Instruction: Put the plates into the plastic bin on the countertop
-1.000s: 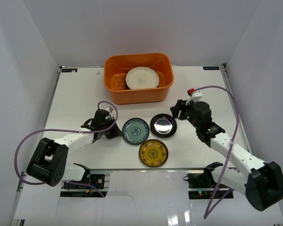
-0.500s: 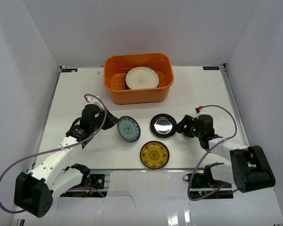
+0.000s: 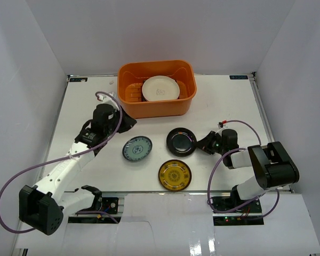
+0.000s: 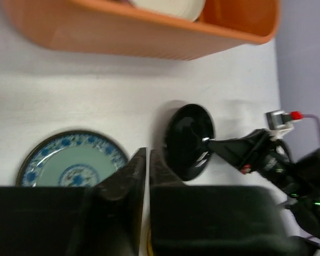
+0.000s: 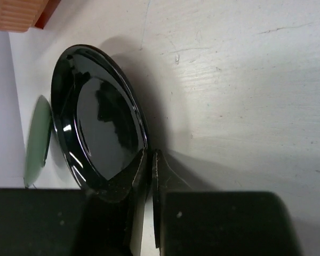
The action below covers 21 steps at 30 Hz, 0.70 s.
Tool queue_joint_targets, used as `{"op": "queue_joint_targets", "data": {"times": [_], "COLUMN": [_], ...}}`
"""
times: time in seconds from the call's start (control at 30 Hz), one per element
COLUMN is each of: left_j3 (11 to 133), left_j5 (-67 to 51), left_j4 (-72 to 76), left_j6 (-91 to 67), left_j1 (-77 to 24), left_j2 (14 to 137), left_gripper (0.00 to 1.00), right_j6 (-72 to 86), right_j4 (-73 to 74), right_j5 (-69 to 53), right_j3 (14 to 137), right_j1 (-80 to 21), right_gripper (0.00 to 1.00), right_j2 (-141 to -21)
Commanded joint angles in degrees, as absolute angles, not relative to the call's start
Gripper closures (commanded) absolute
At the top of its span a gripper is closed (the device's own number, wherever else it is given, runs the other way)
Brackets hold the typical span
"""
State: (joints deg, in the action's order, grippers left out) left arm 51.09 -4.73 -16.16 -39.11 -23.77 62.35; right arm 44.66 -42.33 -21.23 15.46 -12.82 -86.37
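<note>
The orange plastic bin (image 3: 156, 109) stands at the back of the countertop (image 3: 229, 106), and a cream plate (image 3: 160, 88) leans inside it. A blue-patterned plate (image 3: 137, 148) is tilted over the table. My left gripper (image 3: 126, 124) hovers beyond it near the bin's front wall, jaws a narrow slit apart and empty (image 4: 148, 152). My right gripper (image 3: 201, 144) is shut on the right rim of the glossy black plate (image 3: 181, 141), which tilts up off the table (image 5: 101, 128). A yellow-gold patterned plate (image 3: 175, 174) lies nearer the front.
White walls close in the table on three sides, with metal rails along its edges. Purple cables loop from both arms, and the right arm (image 3: 266, 170) is folded low at the front right.
The blue-patterned plate, held tilted before, is now further left and still tilted, let go by the left gripper, which has moved toward the bin. The right gripper has closed on the black plate's rim.
</note>
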Motion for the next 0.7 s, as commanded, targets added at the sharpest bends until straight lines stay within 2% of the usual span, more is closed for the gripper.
{"op": "queue_joint_targets", "data": {"times": [0.0,0.03,0.13,0.23,0.43,0.57,0.67], "left_j3": [44.2,42.6,38.3,34.4,30.9,28.9,26.7], "left_j5": [-0.9,-0.9,1.7,2.0,4.6,2.3,0.1], "left_j4": [-23.8,-24.6,-28.4,-29.8,-30.2,-23.3,-15.7], "left_j6": [-38.1,-38.5,-39.5,-40.9,-43.4,-44.1,-45.5], "left_j1": [-24.0,-24.0,-24.1,-24.0,-24.0,-23.9,-24.0], "left_j2": [59.4,58.9,57.5,54.8,53.7,56.2,58.3], "left_gripper": [0.76,0.55,0.33,0.27,0.22,0.19,0.17], "right_j6": [45.1,45.3,45.4,45.5,38.7,37.6,37.2], "right_j4": [-46.1,-46.2,-46.7,-46.0,-28.4,-25.8,-25.5], "right_j5": [-22.6,-22.5,-22.8,-22.0,-19.7,-20.7,-21.4], "right_j3": [14.9,14.8,14.1,12.7,20.9,28.5,37.6], "right_j1": [-12.4,-12.3,-11.9,-11.1,-10.9,-11.1,-11.5], "right_gripper": [0.92,0.92,0.92,0.92,0.92,0.92,0.92], "right_j2": [-87.1,-86.8,-83.6,-73.0,-55.7,-54.3,-61.3]}}
